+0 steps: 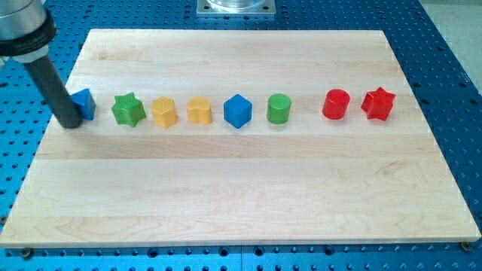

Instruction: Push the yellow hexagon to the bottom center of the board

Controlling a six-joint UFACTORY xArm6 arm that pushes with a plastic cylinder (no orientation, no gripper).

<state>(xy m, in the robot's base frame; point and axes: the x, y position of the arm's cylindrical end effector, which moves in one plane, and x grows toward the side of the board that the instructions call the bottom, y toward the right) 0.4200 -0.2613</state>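
Observation:
The yellow hexagon (163,111) stands in a row of blocks across the upper half of the wooden board (241,196). My tip (71,123) rests at the view's left end of that row, touching or just in front of a blue block (83,103) that it partly hides. A green star (128,109) lies between the blue block and the yellow hexagon. A yellow heart-like block (199,110) sits just right of the hexagon.
Further right in the row are a blue cube (238,111), a green cylinder (279,108), a red cylinder (336,104) and a red star (378,103). A metal base (236,7) shows at the view's top.

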